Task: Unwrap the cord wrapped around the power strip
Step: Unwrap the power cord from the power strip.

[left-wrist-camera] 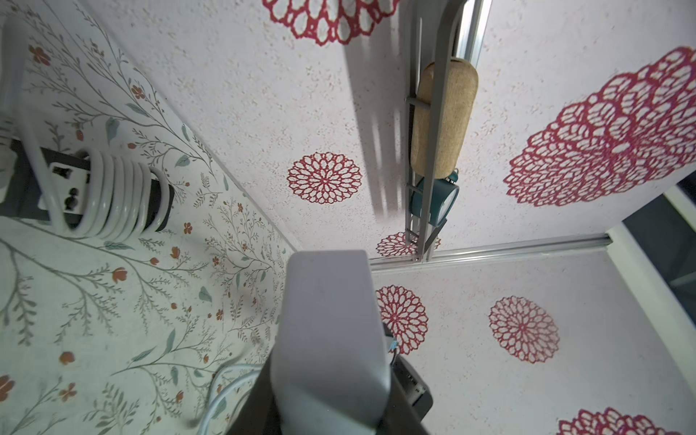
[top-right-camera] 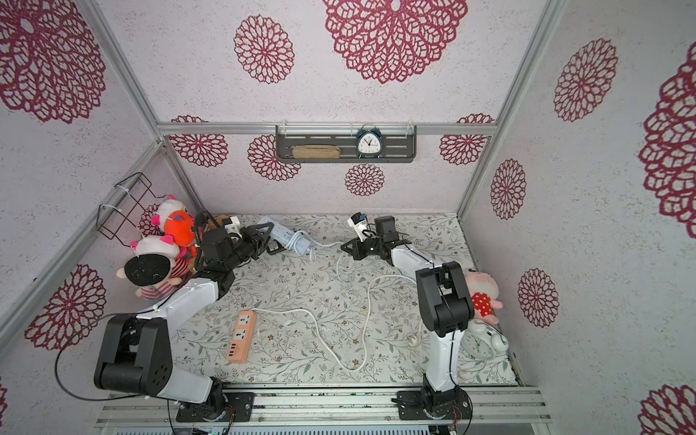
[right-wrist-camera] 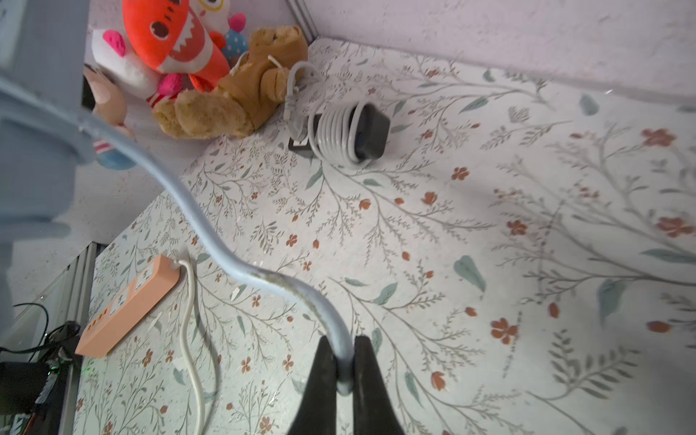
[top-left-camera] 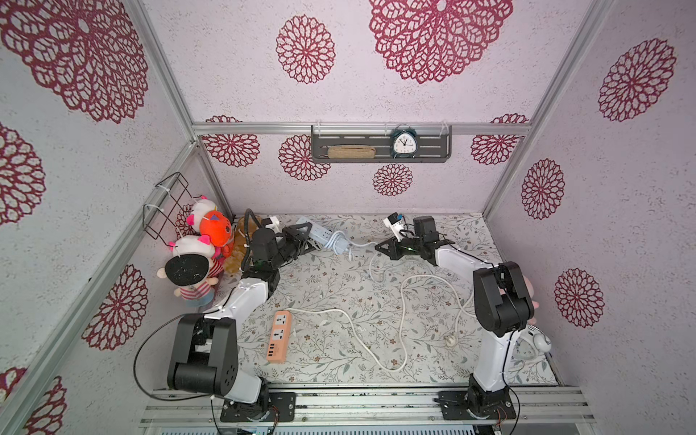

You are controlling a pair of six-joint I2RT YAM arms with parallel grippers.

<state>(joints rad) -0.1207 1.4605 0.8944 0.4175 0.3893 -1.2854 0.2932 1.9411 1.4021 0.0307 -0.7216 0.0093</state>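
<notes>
Pale-blue cord [right-wrist-camera: 211, 233] pinched in our right claw [right-wrist-camera: 343, 371] could snag, yanking the power strip [top-left-camera: 320, 231] out of our clamped left claw [top-left-camera: 309, 238].

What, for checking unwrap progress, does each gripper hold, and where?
The left gripper clamps the power strip by its bare end; the right gripper pinches its loose cord between the fingertips.

I see a pale blue power strip [top-left-camera: 315, 232] and cord [right-wrist-camera: 211, 229], an orange strip [top-left-camera: 279, 336] with white cord [right-wrist-camera: 187, 301], a leafy floral worktop [top-left-camera: 320, 286].
</notes>
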